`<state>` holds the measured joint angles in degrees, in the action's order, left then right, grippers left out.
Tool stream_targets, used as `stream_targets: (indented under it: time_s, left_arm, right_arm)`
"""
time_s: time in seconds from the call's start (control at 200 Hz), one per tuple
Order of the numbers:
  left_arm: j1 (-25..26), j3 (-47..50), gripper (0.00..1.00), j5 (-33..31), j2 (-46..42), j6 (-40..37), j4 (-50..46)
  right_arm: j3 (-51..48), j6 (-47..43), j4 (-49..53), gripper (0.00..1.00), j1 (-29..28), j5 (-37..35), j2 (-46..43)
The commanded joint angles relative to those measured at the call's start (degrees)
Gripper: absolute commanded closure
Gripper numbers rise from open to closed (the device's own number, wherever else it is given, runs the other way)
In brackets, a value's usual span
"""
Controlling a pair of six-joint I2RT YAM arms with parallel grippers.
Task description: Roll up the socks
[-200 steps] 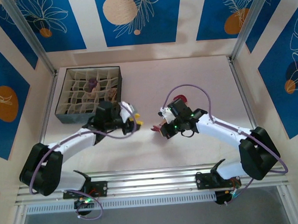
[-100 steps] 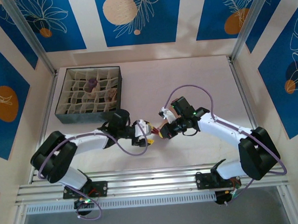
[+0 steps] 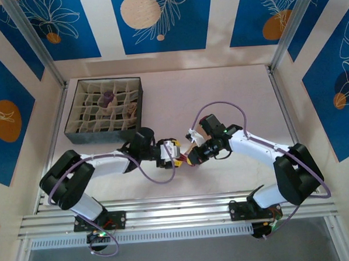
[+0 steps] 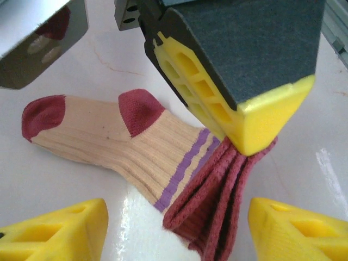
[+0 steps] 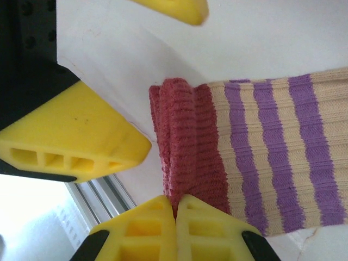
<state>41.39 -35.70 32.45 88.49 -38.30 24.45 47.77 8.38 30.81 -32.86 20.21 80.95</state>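
Note:
A tan sock (image 4: 119, 141) with dark-red toe and heel, purple stripes and a dark-red cuff (image 4: 217, 206) is held with its cuff end up off the white table. My right gripper (image 5: 175, 209) is shut on the bunched cuff (image 5: 187, 141), pinching its edge; the same pinch shows in the left wrist view (image 4: 253, 142). My left gripper (image 4: 179, 234) is open, one yellow finger on each side of the cuff without touching it. In the top view the left gripper (image 3: 177, 152) and the right gripper (image 3: 192, 159) meet tip to tip at the table's middle front. The striped leg (image 5: 272, 157) stretches away from the pinch.
A dark organizer box (image 3: 70, 121) with a grid of fabric cells stands at the back left; a purple roll (image 3: 107, 99) and a brownish roll (image 3: 131, 108) sit in its cells. Metal rails run along the near edge (image 3: 179, 215) and both sides.
My left arm has swung right, up to the right gripper, and its jaws have opened wider. The right gripper has kept its hold on the cuff and shifted slightly toward the near edge.

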Motion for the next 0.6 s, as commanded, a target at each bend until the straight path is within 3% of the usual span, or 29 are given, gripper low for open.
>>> stream_targets:
  time_s: [0.0,0.21,0.295,0.315,0.37,0.44,0.475,0.595]
  left_arm:
    - [0.7,1.0,0.32,-0.1,-1.8,-3.9,-0.4]
    - [2.6,-0.5,0.32,0.4,0.5,-5.4,-2.8]
    - [3.3,-1.5,0.36,0.6,1.8,-5.6,-3.2]
    - [3.4,-1.8,0.39,0.7,2.1,-5.7,-3.5]
    - [3.5,-2.5,0.59,0.7,2.4,-6.2,-5.2]
    - [3.5,-3.0,1.0,0.2,1.8,-6.4,-7.1]
    - [3.5,-2.8,1.0,-0.2,1.2,-6.6,-7.7]
    - [3.8,-1.9,1.0,-2.6,-1.8,-6.7,-11.9]
  right_arm:
    - [2.2,-1.3,1.9,1.0,0.4,3.2,0.8]
    - [3.1,-1.3,1.9,1.0,0.5,4.3,1.8]
    - [3.3,-1.2,2.0,1.0,0.6,4.5,2.1]
    - [3.4,-1.1,2.0,1.0,0.5,4.6,2.1]
    - [3.5,-1.1,2.3,1.0,0.8,4.5,2.3]
    - [3.7,-0.5,2.5,1.0,1.1,4.1,2.5]
    - [3.7,0.1,2.4,0.99,1.2,3.7,2.4]
    - [3.8,3.5,1.6,0.73,2.8,1.8,1.0]
